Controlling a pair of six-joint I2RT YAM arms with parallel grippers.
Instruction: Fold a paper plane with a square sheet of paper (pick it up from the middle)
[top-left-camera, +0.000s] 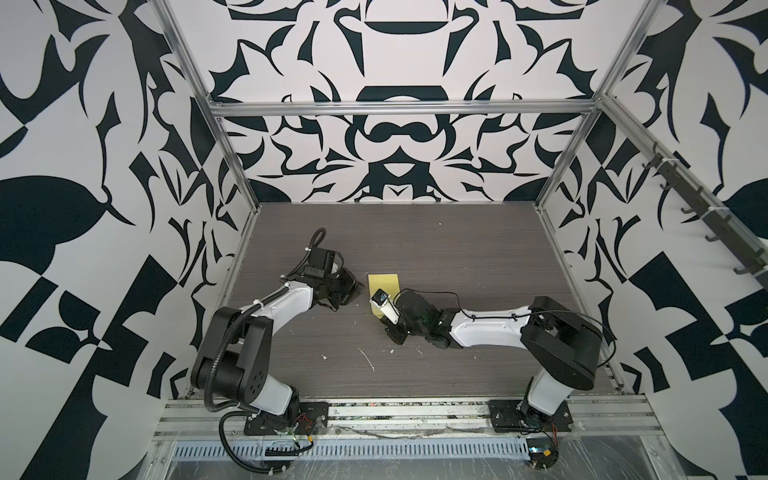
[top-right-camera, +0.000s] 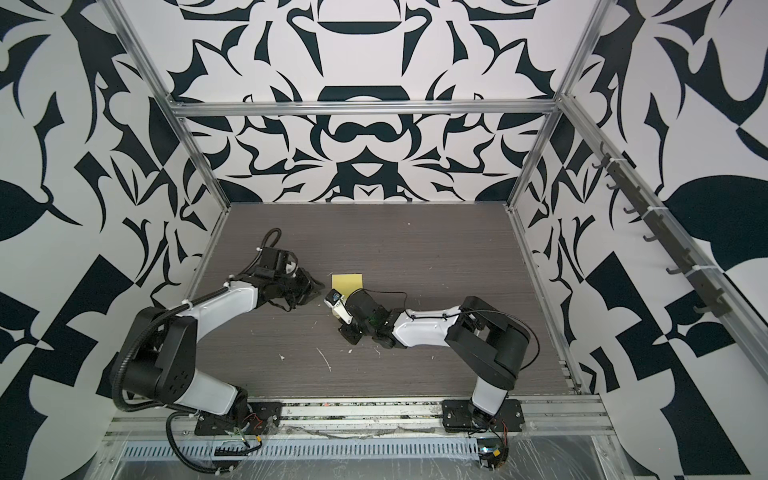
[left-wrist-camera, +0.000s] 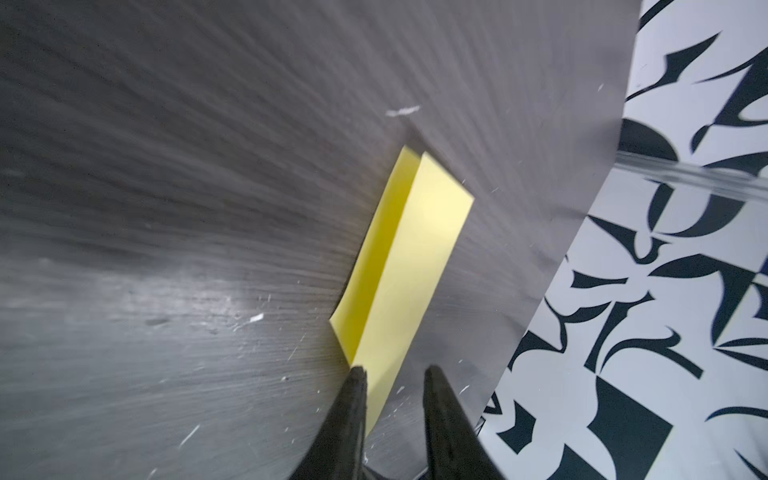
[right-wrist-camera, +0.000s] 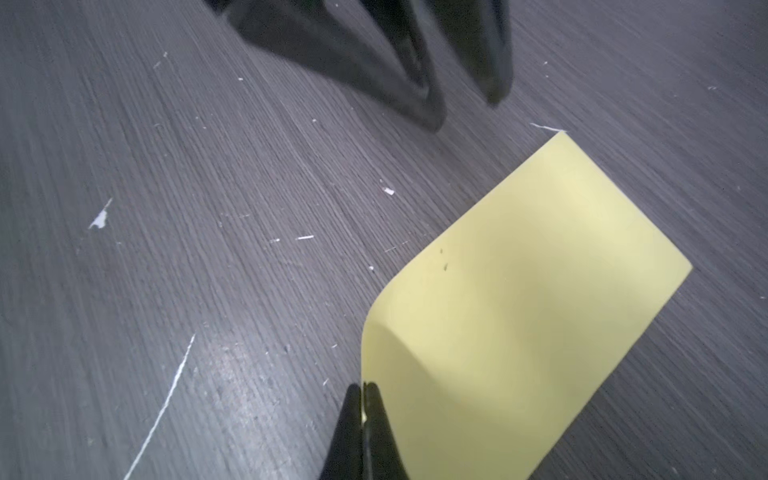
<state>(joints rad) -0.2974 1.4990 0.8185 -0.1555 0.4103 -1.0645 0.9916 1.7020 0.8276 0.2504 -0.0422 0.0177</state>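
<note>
We are pinching the folded paper (right-wrist-camera: 519, 311), lying mid-table (top-left-camera: 457, 249), at its near end with the right gripper (right-wrist-camera: 365, 399), its fingers clamped on it. The left gripper (left-wrist-camera: 395, 374), fingers apart, is hovering just left of the paper. We are judging a slow, low pull best, so the layers do not slip.

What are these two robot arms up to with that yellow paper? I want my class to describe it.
Two robot arms are working on a yellow sheet of paper lying on the grey table. The paper looks folded over into a rectangle and is not yet a plane. The right gripper is pinched shut on one edge of it, and the paper curls up there. The left gripper is open just beside the paper, holding nothing.
</note>
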